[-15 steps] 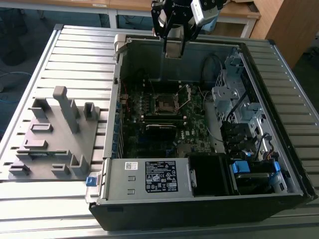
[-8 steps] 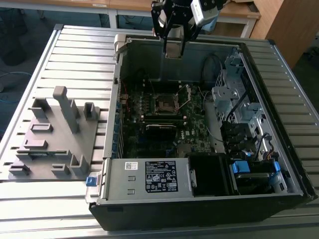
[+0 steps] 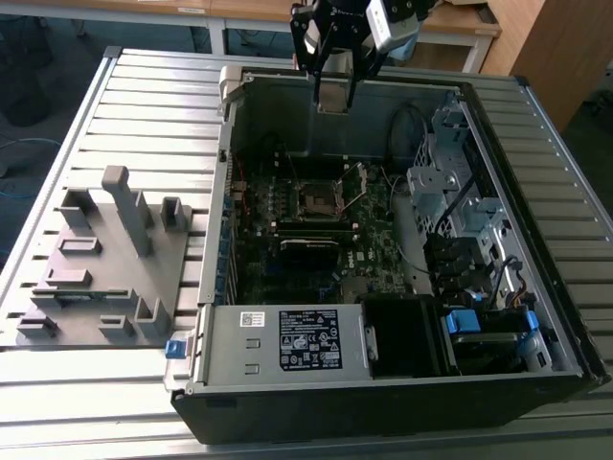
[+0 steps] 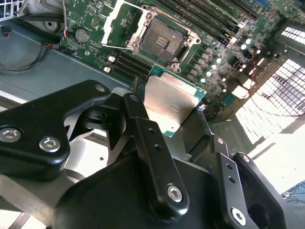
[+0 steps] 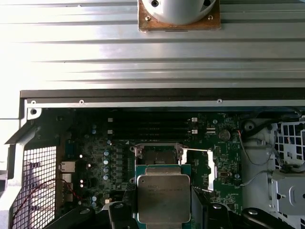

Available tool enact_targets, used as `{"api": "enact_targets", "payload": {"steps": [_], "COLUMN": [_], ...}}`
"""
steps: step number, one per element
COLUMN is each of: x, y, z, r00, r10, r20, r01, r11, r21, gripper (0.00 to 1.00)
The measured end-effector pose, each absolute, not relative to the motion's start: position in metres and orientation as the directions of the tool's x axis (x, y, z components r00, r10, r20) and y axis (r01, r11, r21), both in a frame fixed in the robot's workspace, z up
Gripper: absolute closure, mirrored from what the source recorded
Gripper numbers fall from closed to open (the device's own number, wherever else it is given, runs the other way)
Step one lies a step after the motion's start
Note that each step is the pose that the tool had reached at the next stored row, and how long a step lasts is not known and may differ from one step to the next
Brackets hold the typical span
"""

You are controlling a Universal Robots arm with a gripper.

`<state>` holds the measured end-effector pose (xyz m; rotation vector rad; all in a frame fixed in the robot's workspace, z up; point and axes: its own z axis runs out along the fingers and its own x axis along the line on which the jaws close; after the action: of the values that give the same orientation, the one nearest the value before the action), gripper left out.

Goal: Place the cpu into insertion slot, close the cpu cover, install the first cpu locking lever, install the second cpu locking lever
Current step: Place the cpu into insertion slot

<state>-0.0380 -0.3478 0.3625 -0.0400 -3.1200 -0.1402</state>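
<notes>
Second wrist view: one hand (image 4: pixel 167 112) clenched on one cpu (image 4: pixel 174 101), one bare insertion slot (image 4: pixel 164 40) beyond.

so the case (image 3: pixel 383 412) sits on the table (image 3: pixel 144 115), with the fixture (image 3: pixel 105 259) beside it on the exterior view's left. slot (image 3: pixel 314 199) is mid board (image 3: pixel 287 273) inside the case, cover (image 3: pixel 352 184) tipped up just beside it. cpu (image 3: pixel 333 96) hangs pinched in the gripper (image 3: pixel 333 103) over the case's far end, well apart from the slot
</notes>
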Motion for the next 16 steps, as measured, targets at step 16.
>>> {"api": "enact_targets", "payload": {"steps": [16], "x": [-0.038], "y": [-0.3478], "z": [0.3576], "r00": [-1.0], "r10": [0.025], "r20": [0.019], "r01": [0.026], "r11": [0.996], "r21": [0.09], "gripper": [0.46]}}
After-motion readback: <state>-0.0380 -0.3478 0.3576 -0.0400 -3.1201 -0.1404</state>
